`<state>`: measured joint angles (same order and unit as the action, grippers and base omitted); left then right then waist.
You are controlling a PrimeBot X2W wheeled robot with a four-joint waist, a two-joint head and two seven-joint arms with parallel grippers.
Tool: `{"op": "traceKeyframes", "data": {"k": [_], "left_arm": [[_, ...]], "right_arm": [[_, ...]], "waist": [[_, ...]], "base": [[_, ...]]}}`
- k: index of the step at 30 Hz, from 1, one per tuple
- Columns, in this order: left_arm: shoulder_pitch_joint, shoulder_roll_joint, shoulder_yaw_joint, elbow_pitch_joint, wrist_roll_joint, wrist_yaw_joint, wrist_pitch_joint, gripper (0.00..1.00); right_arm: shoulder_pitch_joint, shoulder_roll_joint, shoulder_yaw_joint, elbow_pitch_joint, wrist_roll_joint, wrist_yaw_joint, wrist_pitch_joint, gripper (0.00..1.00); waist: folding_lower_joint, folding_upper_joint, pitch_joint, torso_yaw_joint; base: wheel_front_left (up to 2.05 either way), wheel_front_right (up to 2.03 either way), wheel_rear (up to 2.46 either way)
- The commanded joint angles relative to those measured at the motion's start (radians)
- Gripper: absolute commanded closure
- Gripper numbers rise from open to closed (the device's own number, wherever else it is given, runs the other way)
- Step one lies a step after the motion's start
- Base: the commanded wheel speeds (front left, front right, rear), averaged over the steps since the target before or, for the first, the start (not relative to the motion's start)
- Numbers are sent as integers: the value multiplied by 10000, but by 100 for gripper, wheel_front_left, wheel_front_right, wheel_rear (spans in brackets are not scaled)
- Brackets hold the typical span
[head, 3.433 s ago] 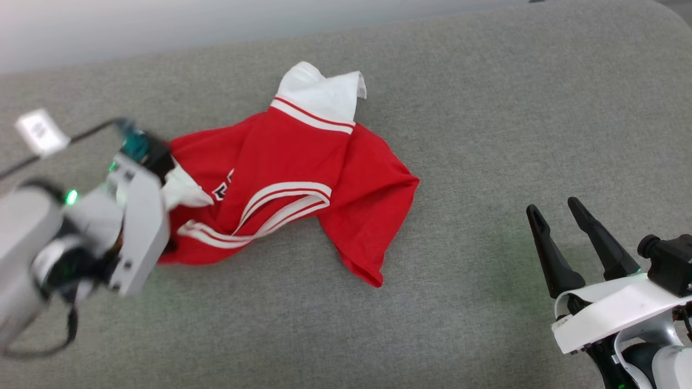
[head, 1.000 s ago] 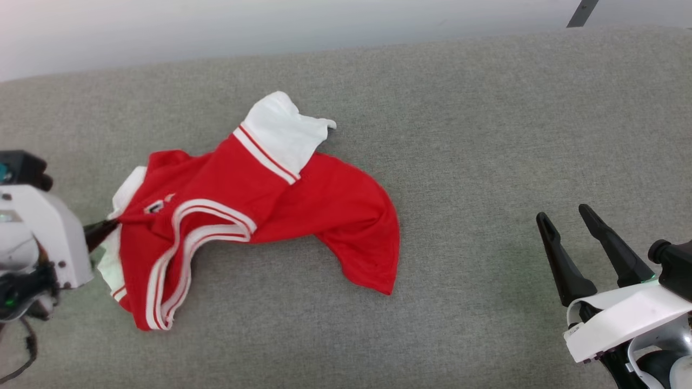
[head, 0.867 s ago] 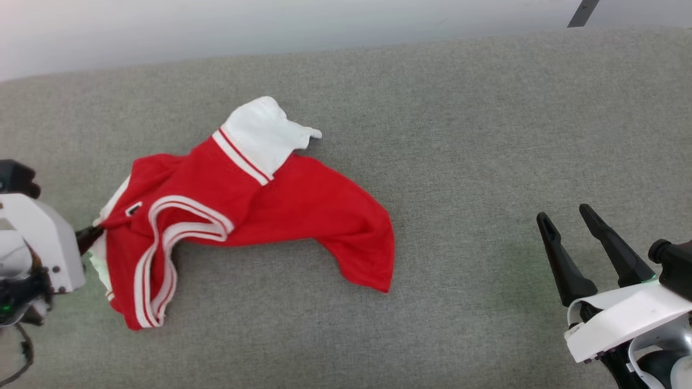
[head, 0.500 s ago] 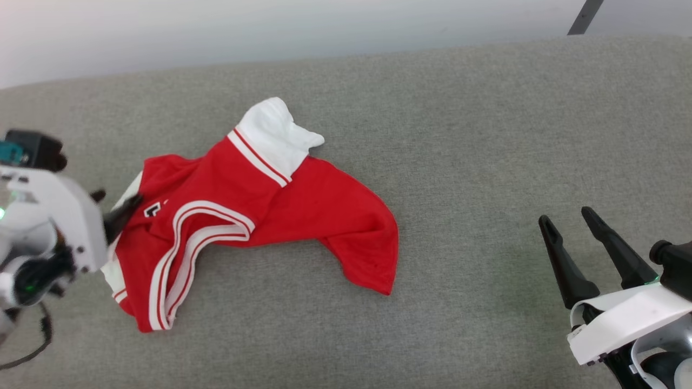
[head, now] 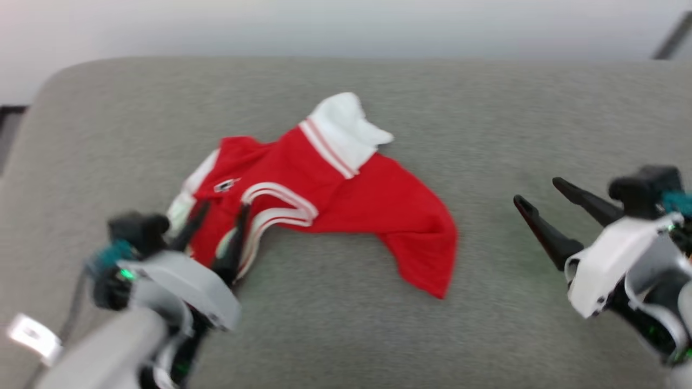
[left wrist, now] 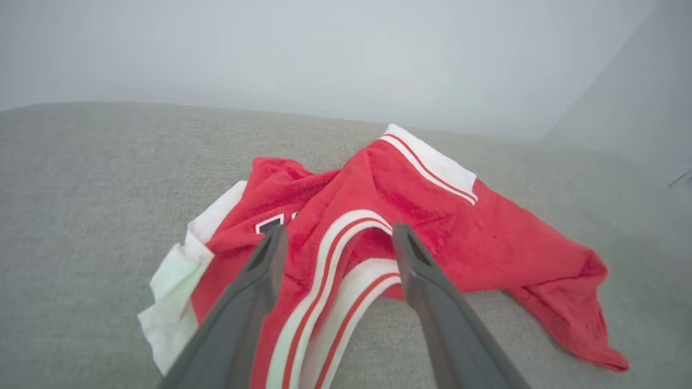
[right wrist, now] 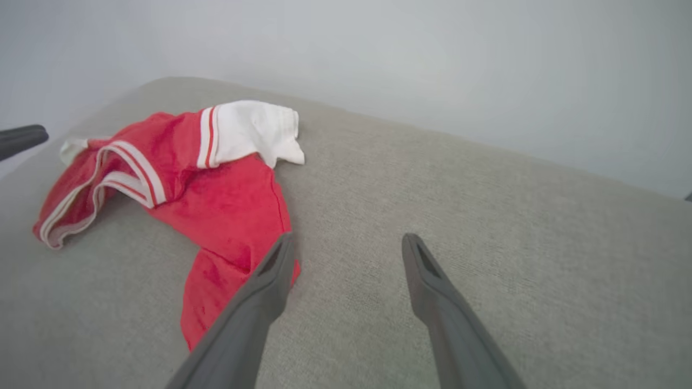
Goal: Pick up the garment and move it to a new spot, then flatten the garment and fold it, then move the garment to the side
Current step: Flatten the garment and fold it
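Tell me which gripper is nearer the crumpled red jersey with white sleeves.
Left. The left gripper is open over the crumpled red jersey, at its striped end; the right gripper is open to its right, clear of the cloth.

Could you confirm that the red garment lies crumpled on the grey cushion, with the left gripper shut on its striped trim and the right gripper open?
Not quite: the left gripper is open, not shut on the trim. The left wrist view shows its fingers spread apart over the garment, clamping nothing. The garment does lie crumpled on the grey cushion, and the right gripper is open.
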<state>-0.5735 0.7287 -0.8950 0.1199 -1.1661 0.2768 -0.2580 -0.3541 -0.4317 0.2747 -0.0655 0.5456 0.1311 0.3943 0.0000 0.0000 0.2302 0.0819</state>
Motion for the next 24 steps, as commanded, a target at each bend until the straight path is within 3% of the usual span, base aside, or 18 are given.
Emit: {"op": "traceKeyframes", "data": {"k": [1,2,4,11,16,24], "left_arm": [[130,-45,57,-31,162,17,-35,0],[637,-646,631,-279,812,49,-72,0],[972,-967,1064,-373,1158,18,-67,0],[2959,-3032,3351,-638,4237,-608,-59,0],[3664,-4409,4327,-713,6131,-1254,-59,0],[4411,-6089,5875,-1162,8147,-2145,-59,0]], "right_arm": [[-132,-108,122,38,-35,-7,37,0],[-746,-531,524,597,271,-7,390,0],[-1032,-653,787,852,479,-5,549,0],[-3291,-1873,2734,2730,1513,-7,1388,0],[-4881,-2472,3902,3978,2047,-7,1971,0],[-7265,-2377,5779,5717,2602,-7,2730,0]], "waist": [[0,0,-30,987],[0,0,-17,1542],[0,0,-9,1790],[0,0,311,3434],[0,0,875,4438],[0,0,1834,4851]], "base": [[0,0,0],[0,0,0],[0,0,0],[0,0,0],[0,0,0],[0,0,0]]}}
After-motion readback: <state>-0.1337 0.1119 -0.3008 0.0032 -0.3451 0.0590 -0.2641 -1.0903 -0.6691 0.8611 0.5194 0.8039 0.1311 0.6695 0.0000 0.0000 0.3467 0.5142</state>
